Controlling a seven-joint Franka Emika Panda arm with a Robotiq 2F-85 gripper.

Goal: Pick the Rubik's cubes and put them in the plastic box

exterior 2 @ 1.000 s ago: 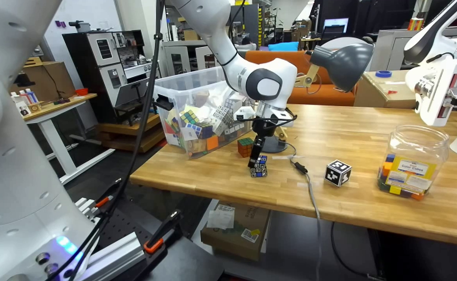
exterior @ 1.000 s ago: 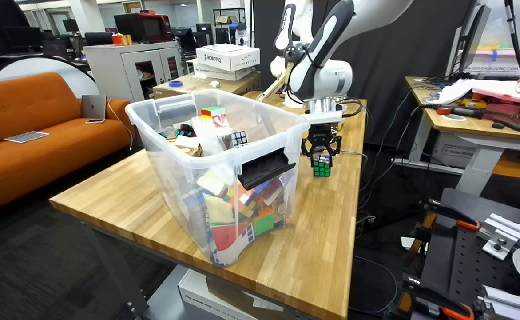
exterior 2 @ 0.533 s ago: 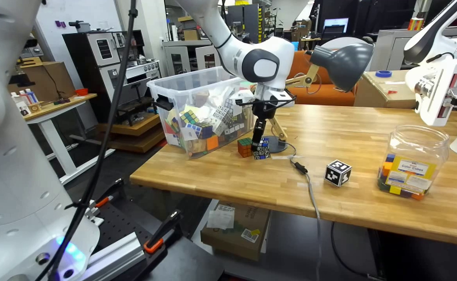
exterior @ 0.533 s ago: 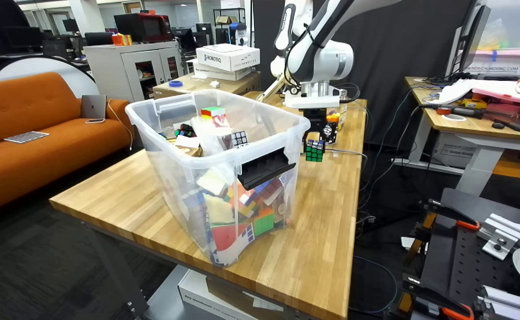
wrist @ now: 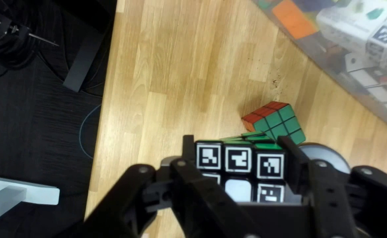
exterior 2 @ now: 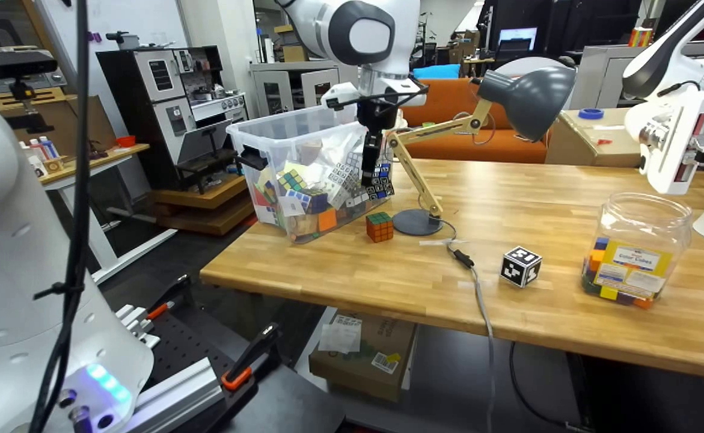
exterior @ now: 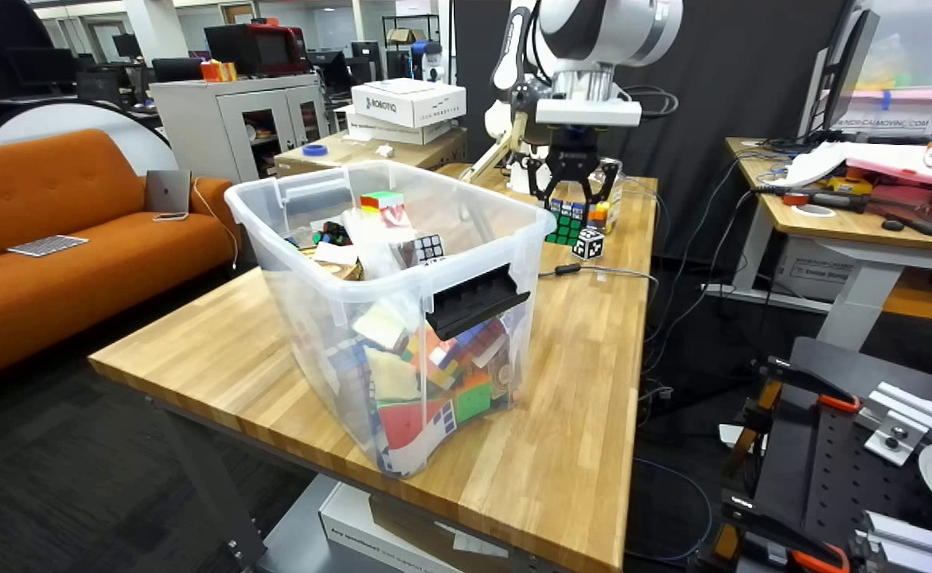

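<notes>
My gripper (wrist: 238,144) is shut on a Rubik's cube (wrist: 238,160) with black-and-white marker squares on one face and green on another. Its layers look slightly twisted. In both exterior views this cube (exterior 2: 382,181) hangs above the table, below the box's rim and beside its wall. The clear plastic box (exterior: 491,245), filled with several cubes and other pieces, stands on the table. A Rubik's cube in green and orange-red (exterior 2: 379,228) sits on the table by the box, below my gripper; the wrist view shows it past the held one. A black-and-white patterned cube (exterior 2: 521,266) rests farther off.
A desk lamp (exterior 2: 529,99) stands on its round base (exterior 2: 418,222) close to the box, its wooden arm near my gripper. A cable with a switch (exterior 2: 463,258) crosses the table. Farther along are a clear jar of colour cubes (exterior 2: 637,258) and another white arm (exterior 2: 676,114).
My gripper has risen with the held cube from low over the table and come closer to the box's side. The cube has stayed between the fingers; the other objects have not moved.
</notes>
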